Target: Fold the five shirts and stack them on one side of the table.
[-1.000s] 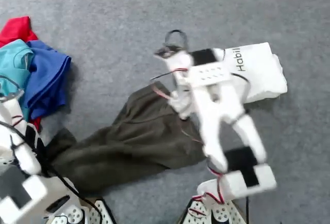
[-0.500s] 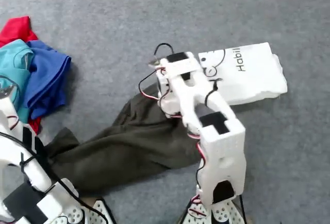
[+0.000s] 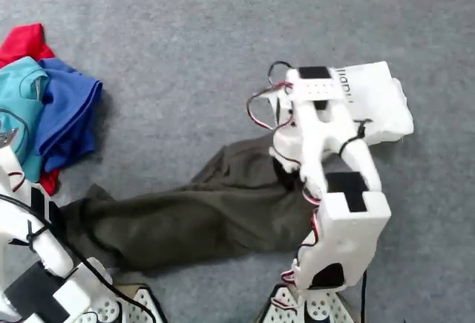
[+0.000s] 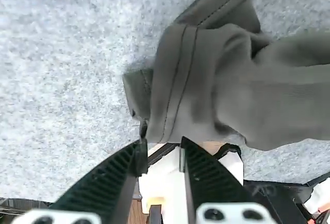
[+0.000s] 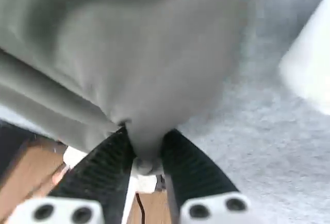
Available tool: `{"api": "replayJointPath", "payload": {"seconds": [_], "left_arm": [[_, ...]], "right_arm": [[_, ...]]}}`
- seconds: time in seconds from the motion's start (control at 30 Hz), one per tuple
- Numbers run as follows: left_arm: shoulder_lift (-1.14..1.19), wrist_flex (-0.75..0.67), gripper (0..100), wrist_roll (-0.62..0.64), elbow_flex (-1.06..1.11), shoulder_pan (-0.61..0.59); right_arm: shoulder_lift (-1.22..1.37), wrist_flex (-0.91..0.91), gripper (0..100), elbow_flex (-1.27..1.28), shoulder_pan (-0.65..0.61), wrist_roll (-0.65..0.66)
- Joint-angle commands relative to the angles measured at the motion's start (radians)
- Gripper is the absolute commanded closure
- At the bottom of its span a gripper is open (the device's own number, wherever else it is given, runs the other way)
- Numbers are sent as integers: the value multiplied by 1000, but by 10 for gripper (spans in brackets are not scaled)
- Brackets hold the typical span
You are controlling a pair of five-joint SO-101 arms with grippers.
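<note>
On table's (image 3: 171,56) near half, olive shirt (image 3: 200,215)

5 shirts, 1 ea: olive shirt (image 3: 193,219), white shirt (image 3: 380,104), red shirt (image 3: 22,41), teal shirt (image 3: 16,96), blue shirt (image 3: 68,108). 2 arms: left arm (image 3: 44,252), right arm (image 3: 326,134).

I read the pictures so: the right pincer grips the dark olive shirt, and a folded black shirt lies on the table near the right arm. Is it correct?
Not quite: the folded shirt is white, not black, as the high view shows. The rest is right: the right pincer grips the dark olive shirt.
</note>
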Motion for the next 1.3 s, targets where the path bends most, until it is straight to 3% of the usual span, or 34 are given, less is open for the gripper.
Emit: {"api": "replayJointPath", "payload": {"seconds": [0.0,0.17,0.37,0.6,0.97,1.27], "left_arm": [[-32,14,870,-14,-12,1],[-32,14,870,-15,-12,1],[-32,14,870,-15,-12,1],[-32,14,870,-15,-8,1],[-32,15,870,-12,-2,-2],[-32,15,870,-11,-2,-4]], "right_arm": [[-47,14,928,56,37,51],[-101,14,727,61,94,55],[-203,15,767,58,118,55],[-206,8,800,-102,43,-14],[-85,3,744,-263,-35,-92],[142,-126,747,-314,-87,-143]]}}
